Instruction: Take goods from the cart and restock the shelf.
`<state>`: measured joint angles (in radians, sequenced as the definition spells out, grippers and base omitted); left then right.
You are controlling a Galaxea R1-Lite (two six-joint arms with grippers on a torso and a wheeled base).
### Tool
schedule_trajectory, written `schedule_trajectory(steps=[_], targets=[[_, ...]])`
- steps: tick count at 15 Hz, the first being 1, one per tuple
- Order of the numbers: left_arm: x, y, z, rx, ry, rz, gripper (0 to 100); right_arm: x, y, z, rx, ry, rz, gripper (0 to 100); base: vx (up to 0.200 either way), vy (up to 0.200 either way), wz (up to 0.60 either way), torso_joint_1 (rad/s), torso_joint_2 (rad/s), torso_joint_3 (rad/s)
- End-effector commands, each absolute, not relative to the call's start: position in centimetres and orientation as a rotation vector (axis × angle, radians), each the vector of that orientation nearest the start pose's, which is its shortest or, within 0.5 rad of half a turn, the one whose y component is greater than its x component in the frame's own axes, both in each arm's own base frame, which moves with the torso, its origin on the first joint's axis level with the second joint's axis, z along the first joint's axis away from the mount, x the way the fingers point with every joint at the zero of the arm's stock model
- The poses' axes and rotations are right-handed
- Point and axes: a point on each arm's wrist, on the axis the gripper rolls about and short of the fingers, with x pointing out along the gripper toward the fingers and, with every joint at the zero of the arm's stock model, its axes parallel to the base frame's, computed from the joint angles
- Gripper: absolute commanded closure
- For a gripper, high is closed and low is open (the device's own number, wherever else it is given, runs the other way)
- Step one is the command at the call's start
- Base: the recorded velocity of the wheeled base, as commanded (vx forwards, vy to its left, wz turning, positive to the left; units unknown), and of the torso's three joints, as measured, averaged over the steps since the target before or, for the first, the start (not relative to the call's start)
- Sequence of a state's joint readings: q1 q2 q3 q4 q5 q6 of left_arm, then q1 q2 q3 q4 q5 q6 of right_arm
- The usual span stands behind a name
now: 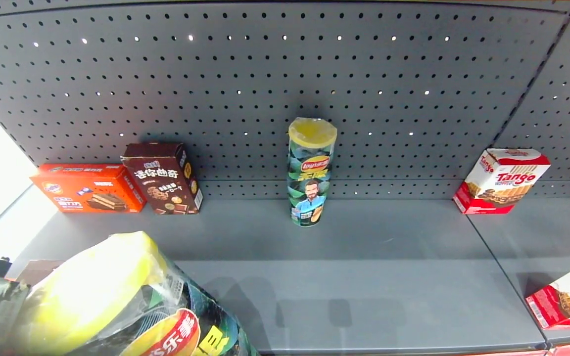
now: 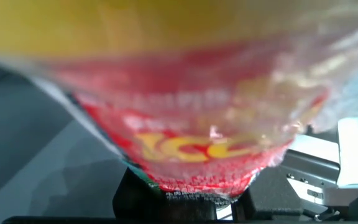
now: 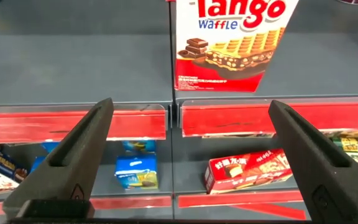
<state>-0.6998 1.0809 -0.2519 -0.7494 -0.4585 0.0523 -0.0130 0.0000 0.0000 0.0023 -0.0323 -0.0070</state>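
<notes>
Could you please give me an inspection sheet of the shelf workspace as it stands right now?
Surface: grey shelf board with pegboard back, mostly bare.
Job's things: held chip can low at the robot's left; standing chip can upright at the back, middle.
Clutter: orange box and brown cookie box side by side at the back left; back wafer box and front wafer box on the right.
Grippers: left gripper shut on the held chip can; right gripper open, empty.
Cables: nothing seen.
Surroundings: lower shelves hold boxed snacks.
</notes>
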Motion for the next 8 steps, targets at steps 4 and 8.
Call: schedule_trajectory(steps=[4, 8], targets=[[9.21, -9.00, 17.98, 0.054, 0.039, -1.156, 100, -2.28, -0.02, 7.53, -0.012, 0.002, -0.037, 0, 0.000, 0.000, 0.00, 0.000, 0.00, 0.000], [9.16, -8.92, 17.89, 0.041, 0.050, -1.151, 100, -2.28, -0.04, 7.53, -0.005, 0.002, -0.041, 0, 0.000, 0.000, 0.15, 0.001, 0.00, 0.001]])
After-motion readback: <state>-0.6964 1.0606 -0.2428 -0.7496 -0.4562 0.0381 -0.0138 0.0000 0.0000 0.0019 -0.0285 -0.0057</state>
